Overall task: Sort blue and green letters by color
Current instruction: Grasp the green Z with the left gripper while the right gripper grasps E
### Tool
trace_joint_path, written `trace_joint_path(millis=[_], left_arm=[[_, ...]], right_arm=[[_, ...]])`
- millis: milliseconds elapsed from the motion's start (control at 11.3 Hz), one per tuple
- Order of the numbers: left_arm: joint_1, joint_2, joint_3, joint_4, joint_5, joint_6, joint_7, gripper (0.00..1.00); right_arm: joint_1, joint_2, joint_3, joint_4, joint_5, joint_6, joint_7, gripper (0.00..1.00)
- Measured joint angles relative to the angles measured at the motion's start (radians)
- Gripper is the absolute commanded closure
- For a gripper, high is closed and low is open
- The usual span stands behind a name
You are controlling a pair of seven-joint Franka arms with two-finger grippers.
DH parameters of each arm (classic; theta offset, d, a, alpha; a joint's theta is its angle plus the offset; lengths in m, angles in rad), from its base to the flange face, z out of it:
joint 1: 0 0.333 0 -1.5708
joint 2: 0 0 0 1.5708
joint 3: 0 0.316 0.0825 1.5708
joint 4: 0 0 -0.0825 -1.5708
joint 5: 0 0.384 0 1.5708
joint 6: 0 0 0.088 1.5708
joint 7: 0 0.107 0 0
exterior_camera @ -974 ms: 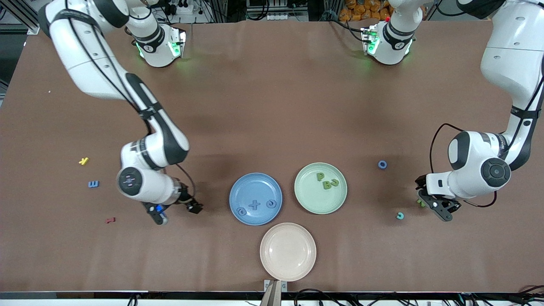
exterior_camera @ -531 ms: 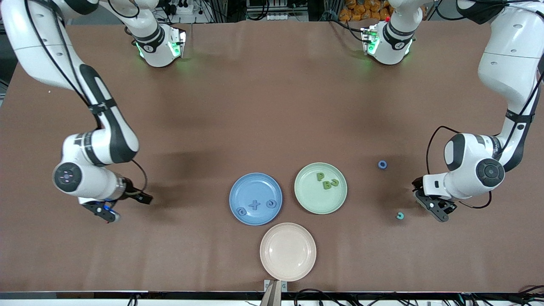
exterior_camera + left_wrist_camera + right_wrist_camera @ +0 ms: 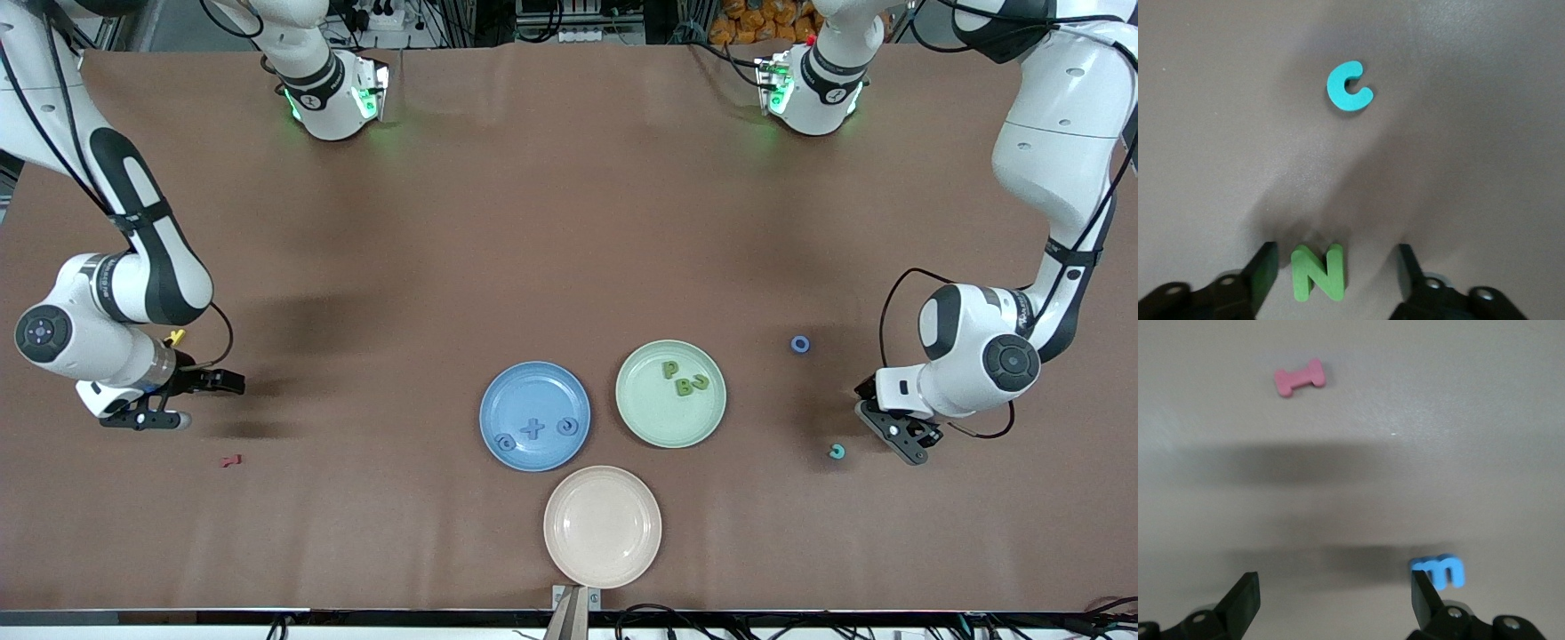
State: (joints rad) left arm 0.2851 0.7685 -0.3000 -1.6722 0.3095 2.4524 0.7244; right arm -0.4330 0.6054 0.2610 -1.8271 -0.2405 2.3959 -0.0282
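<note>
A green N lies flat on the table between the fingers of my left gripper, with a gap on each side; that gripper is open, low at the left arm's end. My right gripper is open with only bare table between its fingers. A blue m lies just outside one fingertip; that gripper is at the right arm's end. The blue plate holds three blue letters, one an X. On the green plate lie a green P, a B and one more.
A teal C lies beside the left gripper and a blue O sits farther from the camera. A dark red letter and a yellow K lie near the right gripper. The pink plate is empty.
The right arm swung from beside the blue plate out to its own end of the table, over the blue m. The left gripper shifted slightly and now straddles the green N.
</note>
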Motion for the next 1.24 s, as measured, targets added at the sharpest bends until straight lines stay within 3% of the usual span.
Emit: trace_joint_path(millis=[443, 974, 1240], left_arm=[[0.003, -0.009, -0.002, 0.001, 0.031, -0.001, 0.0, 1.0], [-0.003, -0.01, -0.004, 0.006, 0.034, -0.01, 0.0, 1.0], [-0.055, -0.051, -0.012, 0.023, 0.034, -0.097, -0.115, 1.0]], right_arm=[[-0.081, 0.001, -0.001, -0.065, -0.082, 0.127, -0.205, 0.0], [-0.133, 0.042, 0.0, -0.073, -0.103, 0.199, -0.256, 0.0], [-0.131, 0.048, 0.005, -0.073, -0.103, 0.199, -0.256, 0.0]])
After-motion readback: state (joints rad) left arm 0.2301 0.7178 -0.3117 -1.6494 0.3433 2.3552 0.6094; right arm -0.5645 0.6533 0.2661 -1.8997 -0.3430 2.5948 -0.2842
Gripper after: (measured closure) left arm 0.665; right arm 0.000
